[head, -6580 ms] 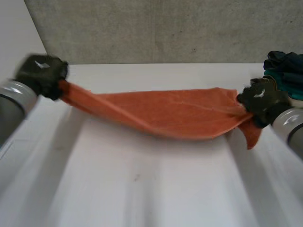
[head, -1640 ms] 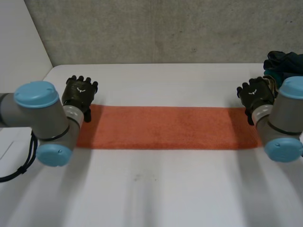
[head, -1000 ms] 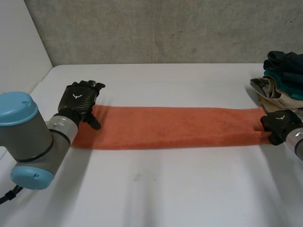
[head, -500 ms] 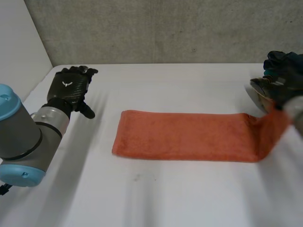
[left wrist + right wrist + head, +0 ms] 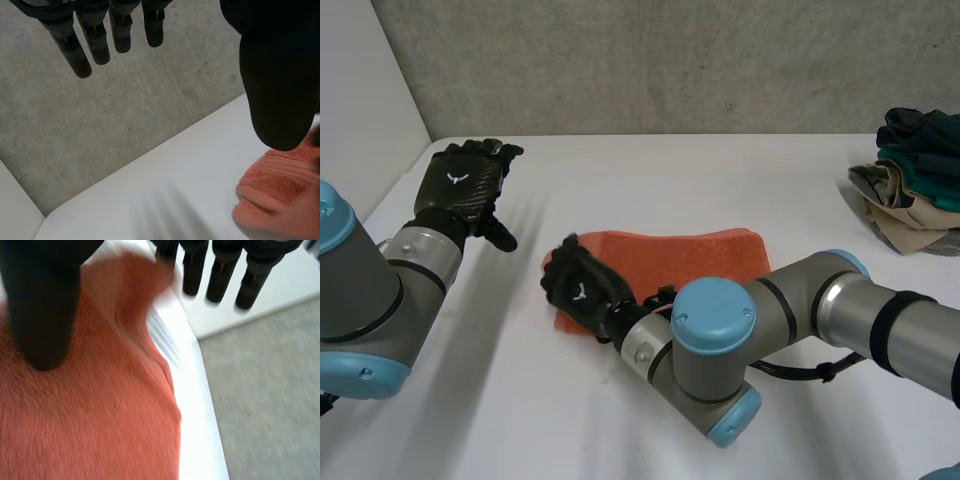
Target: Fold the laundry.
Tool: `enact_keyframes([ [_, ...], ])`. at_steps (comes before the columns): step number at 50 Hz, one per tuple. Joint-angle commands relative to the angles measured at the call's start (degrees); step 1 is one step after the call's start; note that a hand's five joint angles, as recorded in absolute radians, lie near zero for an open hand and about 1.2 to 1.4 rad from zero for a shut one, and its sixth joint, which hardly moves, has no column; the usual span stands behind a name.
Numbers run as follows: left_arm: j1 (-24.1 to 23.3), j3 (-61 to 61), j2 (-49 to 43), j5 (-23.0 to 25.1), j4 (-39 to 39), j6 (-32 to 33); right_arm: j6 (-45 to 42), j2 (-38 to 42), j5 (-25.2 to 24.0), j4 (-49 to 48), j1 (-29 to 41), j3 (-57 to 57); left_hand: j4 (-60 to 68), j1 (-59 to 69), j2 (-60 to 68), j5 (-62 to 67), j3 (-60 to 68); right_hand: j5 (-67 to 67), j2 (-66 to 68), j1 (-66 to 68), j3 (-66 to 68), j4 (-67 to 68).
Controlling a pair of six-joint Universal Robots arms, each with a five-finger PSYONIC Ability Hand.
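Folded over since half a second ago, the towel point(image 5: 705, 255) lies shorter at the table's point(image 5: 670, 170) middle. Right hand point(image 5: 582, 290) rests on its left end, fingers straight, gripping nothing. Left hand point(image 5: 460, 185) hovers spread open near the left edge.

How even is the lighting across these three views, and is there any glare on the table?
Head view: even light, no glare on the white table; orange towel and clothes pile show plainly. Left wrist view: the left hand is a dark shape against the lit concrete wall. Right wrist view: the right hand is dark over the bright towel.
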Motion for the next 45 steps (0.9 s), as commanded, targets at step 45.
enact_keyframes([
  [45,-6.92,2.89,5.25,-0.89,-0.65,-2.50,6.30,-17.40,0.17,-5.82,-2.49,21.14,-0.65,0.24,-0.93,-1.74,-1.38,58.47,59.23,60.09,57.84,57.56],
])
